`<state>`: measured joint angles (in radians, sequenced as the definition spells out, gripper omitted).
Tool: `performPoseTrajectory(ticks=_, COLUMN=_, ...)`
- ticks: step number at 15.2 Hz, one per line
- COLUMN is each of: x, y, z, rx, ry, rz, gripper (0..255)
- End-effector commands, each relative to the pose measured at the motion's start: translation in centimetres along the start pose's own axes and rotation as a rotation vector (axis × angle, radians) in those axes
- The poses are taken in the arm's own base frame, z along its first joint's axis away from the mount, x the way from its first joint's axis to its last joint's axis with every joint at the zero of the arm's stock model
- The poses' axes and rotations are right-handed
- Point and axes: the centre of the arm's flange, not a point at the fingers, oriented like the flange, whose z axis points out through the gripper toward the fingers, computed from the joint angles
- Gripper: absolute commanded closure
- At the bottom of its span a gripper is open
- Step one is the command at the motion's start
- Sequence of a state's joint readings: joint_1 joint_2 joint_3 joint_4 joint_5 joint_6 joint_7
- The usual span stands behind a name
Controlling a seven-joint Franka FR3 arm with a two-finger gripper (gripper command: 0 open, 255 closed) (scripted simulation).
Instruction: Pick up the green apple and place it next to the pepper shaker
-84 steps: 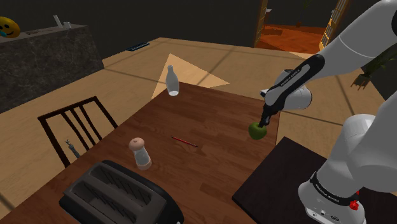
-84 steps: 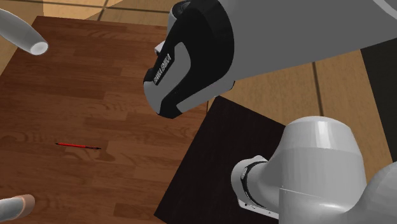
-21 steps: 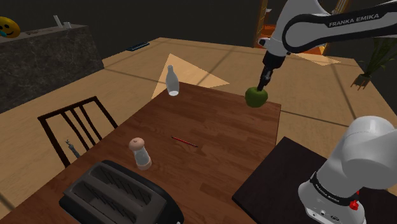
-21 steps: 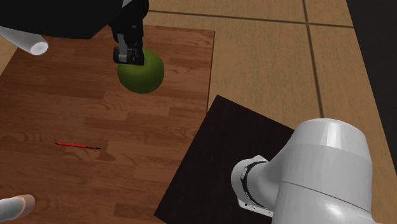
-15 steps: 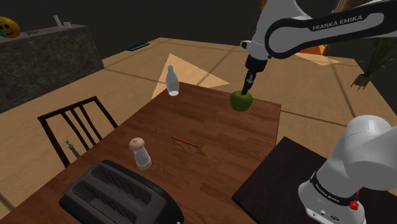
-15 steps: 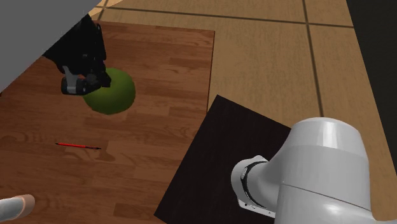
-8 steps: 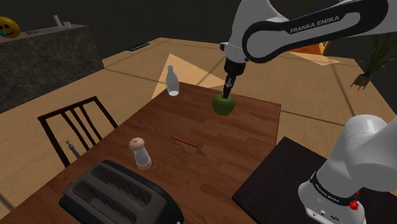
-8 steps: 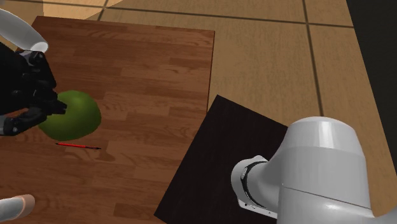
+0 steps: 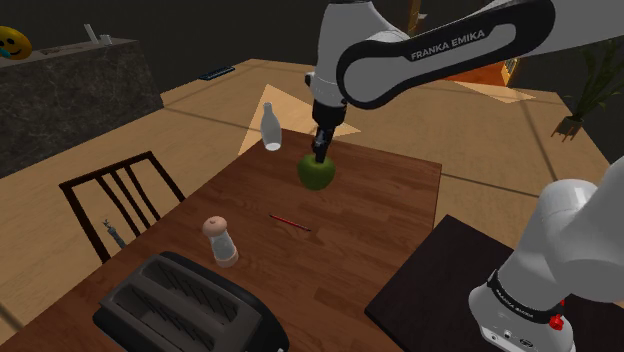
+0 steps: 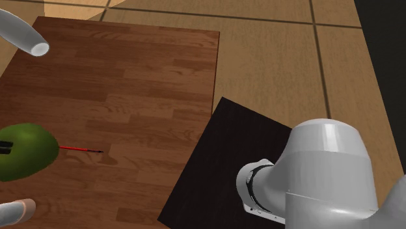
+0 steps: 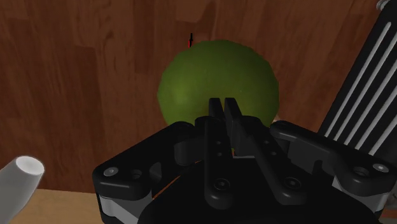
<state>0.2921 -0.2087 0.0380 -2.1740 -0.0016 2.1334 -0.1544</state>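
Over the wooden table [image 9: 370, 250], beyond a dark toaster [image 9: 190, 305] at the shoulder view's near left, the gripper [image 9: 320, 155] hangs with its fingers [image 11: 215, 121] nearly together, pinching the top of the apple [image 9: 317, 172], held above the wood. Nearer and left stands the shaker [image 9: 221, 240]. A red pen [image 9: 290, 221] lies between them.

Olive-green apple [image 9: 317, 172], black pincer [image 9: 319, 156], dark brown wood-grain table [image 9: 370, 235] (plus a thin red stick [image 9: 290, 221], white bottle [image 9: 270, 128]).
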Motion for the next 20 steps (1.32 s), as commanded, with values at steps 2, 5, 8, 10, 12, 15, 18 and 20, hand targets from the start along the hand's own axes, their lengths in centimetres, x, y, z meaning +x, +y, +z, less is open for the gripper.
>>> performPoseTrajectory(ticks=2, x=3.1, y=-2.7, z=0.4, rx=0.001, ry=0.001, rz=0.001, gripper=255)
performPoseTrajectory(ticks=5, x=6.1, y=-5.2, z=0.8, rx=0.001, ry=0.001, rz=0.001, gripper=255)
performPoseTrajectory(ticks=8, x=9.1, y=-7.7, z=1.2, rx=0.001, ry=0.001, rz=0.001, gripper=255)
performPoseTrajectory(ticks=10, x=11.1, y=-9.4, z=1.5, rx=0.001, ry=0.001, rz=0.001, gripper=255)
performPoseTrajectory(ticks=12, x=13.1, y=-11.1, z=1.8, rx=0.001, ry=0.001, rz=0.001, gripper=255)
performPoseTrajectory(ticks=15, x=14.2, y=-12.2, z=3.0, rx=0.001, ry=0.001, rz=0.001, gripper=255)
performPoseTrajectory(ticks=18, x=14.0, y=-12.2, z=4.6, rx=0.001, ry=0.001, rz=0.001, gripper=255)
performPoseTrajectory(ticks=20, x=13.8, y=-12.3, z=5.6, rx=0.001, ry=0.001, rz=0.001, gripper=255)
